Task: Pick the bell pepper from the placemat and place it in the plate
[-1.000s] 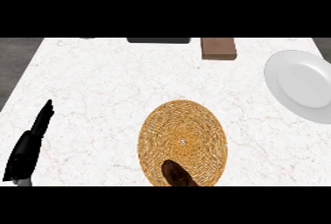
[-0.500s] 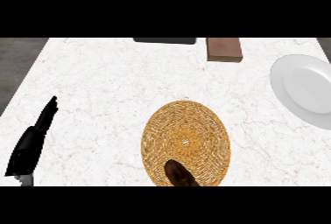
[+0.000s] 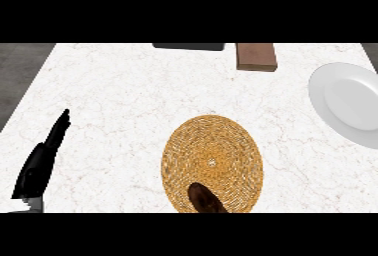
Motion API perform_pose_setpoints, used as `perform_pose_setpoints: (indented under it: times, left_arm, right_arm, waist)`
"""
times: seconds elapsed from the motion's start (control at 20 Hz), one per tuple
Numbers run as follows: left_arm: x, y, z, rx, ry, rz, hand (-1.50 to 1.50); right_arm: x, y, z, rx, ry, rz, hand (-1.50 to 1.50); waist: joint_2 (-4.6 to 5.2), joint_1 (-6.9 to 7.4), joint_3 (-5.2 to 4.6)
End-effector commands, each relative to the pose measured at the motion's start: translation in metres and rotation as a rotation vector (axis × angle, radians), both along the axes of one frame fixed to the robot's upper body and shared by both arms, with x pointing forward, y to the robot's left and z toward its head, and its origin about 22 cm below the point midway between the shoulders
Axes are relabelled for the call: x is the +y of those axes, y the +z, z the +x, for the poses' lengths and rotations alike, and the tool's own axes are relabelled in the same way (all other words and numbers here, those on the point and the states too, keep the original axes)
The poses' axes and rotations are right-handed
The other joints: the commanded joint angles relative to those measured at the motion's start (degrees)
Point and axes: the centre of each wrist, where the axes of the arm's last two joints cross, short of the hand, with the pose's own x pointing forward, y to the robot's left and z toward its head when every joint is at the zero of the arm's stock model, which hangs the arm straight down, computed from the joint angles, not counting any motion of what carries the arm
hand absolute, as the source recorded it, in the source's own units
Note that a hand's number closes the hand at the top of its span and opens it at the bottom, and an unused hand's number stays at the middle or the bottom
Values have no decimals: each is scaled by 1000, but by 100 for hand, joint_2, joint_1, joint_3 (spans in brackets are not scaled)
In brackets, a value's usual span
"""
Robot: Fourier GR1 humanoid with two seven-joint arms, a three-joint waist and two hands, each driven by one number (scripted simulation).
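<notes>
Black fingers straight on my left hand (image 3: 43, 162), resting at nine o'clock. Right hand out of view. The dark bell pepper (image 3: 206, 199) lay on the placemat's (image 3: 212, 155) six o'clock edge; plate (image 3: 347, 102) at two o'clock.

Dark pepper (image 3: 206, 198) on placemat (image 3: 212, 157); plate (image 3: 351, 102) apart.

Placemat (image 3: 212, 162) left of plate (image 3: 347, 102)

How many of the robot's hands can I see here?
1: the left hand, black with straight fingers, rests at the counter's left side. The right hand is not in view; it may lie below the view's lower edge.
</notes>
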Motion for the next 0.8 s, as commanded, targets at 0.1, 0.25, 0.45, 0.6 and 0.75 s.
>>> perform_pose_setpoints:
  times: [0.1,0.25,0.45,0.6,0.75]
  left_arm:
    - [-8,4,-6,-9,-6,-6,0]
    - [14,8,5,-12,-7,3,0]
    - [9,-1,2,-9,-7,2,0]
    - [1,3,9,-14,-12,0,0]
    - [-7,-7,2,-7,-5,-6,0]
  right_arm:
    - [26,-32,22,149,56,-27,150]
    - [51,-42,43,174,66,-27,150]
    - [77,-79,51,232,121,-51,150]
    - [79,-76,56,283,-8,143,150]
    - [79,-83,53,327,-56,133,-150]
  waist:
    - [-10,-15,3]
    - [19,-4,1]
    - [27,1,4]
    - [51,42,8]
    - [46,33,7]
